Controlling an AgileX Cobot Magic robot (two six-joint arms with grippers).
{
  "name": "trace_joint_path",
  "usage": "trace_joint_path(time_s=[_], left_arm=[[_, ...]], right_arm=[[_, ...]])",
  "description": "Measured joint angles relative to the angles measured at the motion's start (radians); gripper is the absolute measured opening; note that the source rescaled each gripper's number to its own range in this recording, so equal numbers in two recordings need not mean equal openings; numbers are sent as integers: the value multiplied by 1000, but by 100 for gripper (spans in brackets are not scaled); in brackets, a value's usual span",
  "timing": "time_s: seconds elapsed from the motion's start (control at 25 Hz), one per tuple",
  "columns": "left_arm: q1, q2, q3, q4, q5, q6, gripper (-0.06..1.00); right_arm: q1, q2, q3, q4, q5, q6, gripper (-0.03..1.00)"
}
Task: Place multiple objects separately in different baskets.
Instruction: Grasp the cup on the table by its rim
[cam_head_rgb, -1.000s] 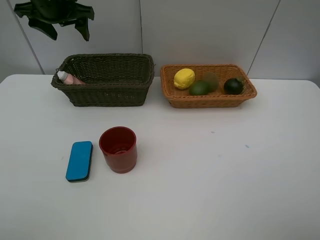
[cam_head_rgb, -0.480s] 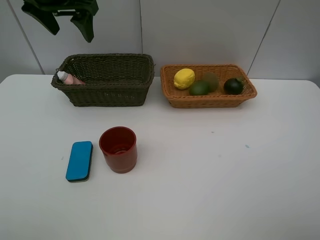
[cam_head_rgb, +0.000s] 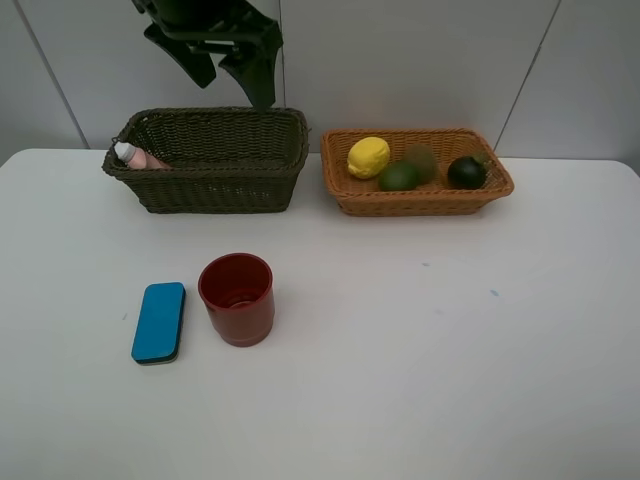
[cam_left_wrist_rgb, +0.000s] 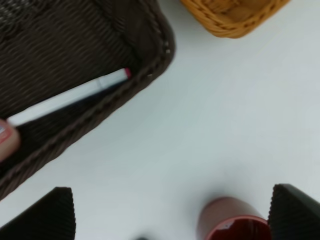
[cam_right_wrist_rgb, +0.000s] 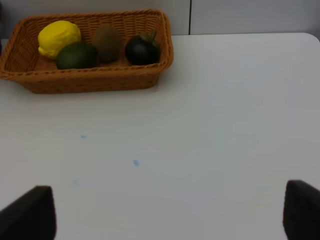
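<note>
The dark olive basket (cam_head_rgb: 220, 190) holds the pink bottle (cam_head_rgb: 140, 157) and the white pink-tipped marker (cam_left_wrist_rgb: 70, 97). My left gripper (cam_head_rgb: 230, 65) hangs open and empty high above that basket's right end. The light orange basket (cam_head_rgb: 420, 200) holds the yellow lemon (cam_head_rgb: 368, 157), green lime (cam_head_rgb: 398, 177), brown kiwi (cam_head_rgb: 422, 160) and dark mangosteen (cam_head_rgb: 466, 172). The red cup (cam_head_rgb: 237, 298) stands upright on the table with the blue eraser (cam_head_rgb: 159, 321) flat to its left. My right gripper (cam_right_wrist_rgb: 165, 215) is open over bare table, short of the light basket (cam_right_wrist_rgb: 90, 80); the exterior view does not show it.
The white table (cam_head_rgb: 450, 350) runs back to a grey panelled wall behind the baskets. The two baskets stand side by side at the back with a narrow gap between them. The red cup (cam_left_wrist_rgb: 232, 220) shows between my left fingertips (cam_left_wrist_rgb: 45, 215) from above.
My left gripper has swung to the right, from the upper left corner to above the dark basket's right end. The objects on the table have not moved.
</note>
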Motion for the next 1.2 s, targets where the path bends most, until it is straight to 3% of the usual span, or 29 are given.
trace_joint_path(time_s=[0.24,0.64,0.92,1.2], left_arm=[[-71,-2,101,-2,0,3,99],[-77,-3,316,6,2,45,99],[-77,-3,450,6,-102,59,99],[-77,-3,547,6,-269,67,99]], right_arm=[[0,0,0,0,0,0,100],[0,0,0,0,0,0,100],[0,0,0,0,0,0,100],[0,0,0,0,0,0,100]])
